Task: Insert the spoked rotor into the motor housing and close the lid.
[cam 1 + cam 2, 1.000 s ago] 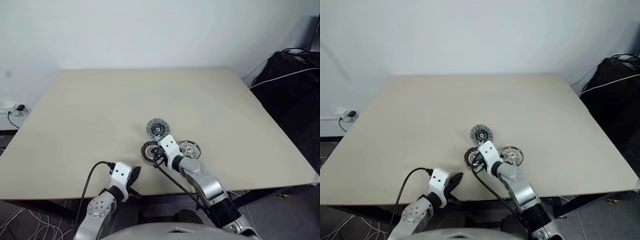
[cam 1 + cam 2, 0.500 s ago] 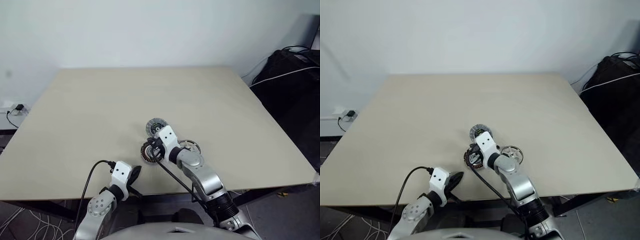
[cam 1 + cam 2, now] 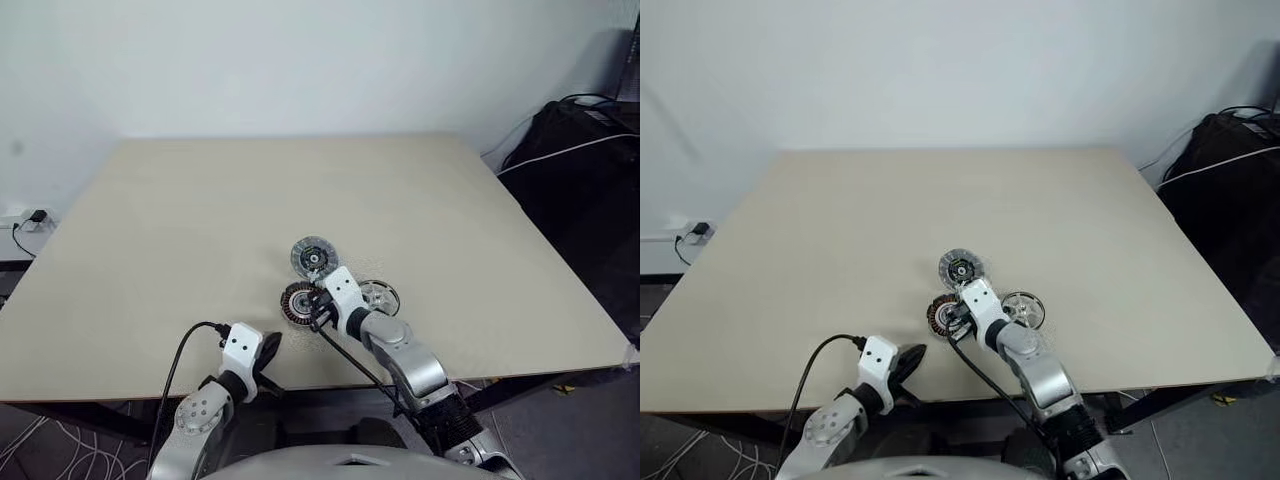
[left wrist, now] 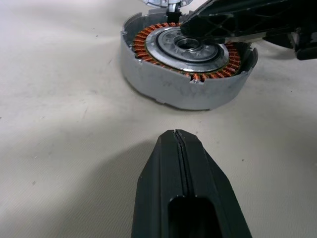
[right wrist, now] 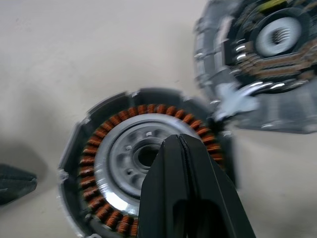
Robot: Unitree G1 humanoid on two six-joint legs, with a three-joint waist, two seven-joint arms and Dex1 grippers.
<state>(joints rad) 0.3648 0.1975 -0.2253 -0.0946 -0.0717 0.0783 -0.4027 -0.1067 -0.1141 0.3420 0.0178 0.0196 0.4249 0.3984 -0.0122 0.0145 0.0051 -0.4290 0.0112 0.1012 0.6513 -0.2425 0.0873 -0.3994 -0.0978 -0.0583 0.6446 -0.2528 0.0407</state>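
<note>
Resting at the tabletop's near edge, the left gripper has its jaws closed, holding nothing. Just beyond, the right gripper, also closed and empty, hovers over the motor housing. The spoked rotor lies beside it on the right, the lid farther back.

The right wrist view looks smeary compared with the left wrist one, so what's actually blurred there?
Right wrist view: the lid is streaked with blur and the motor housing is soft. Left wrist view: the housing's copper windings are crisp, and a soft shadow lies around the left gripper.
</note>
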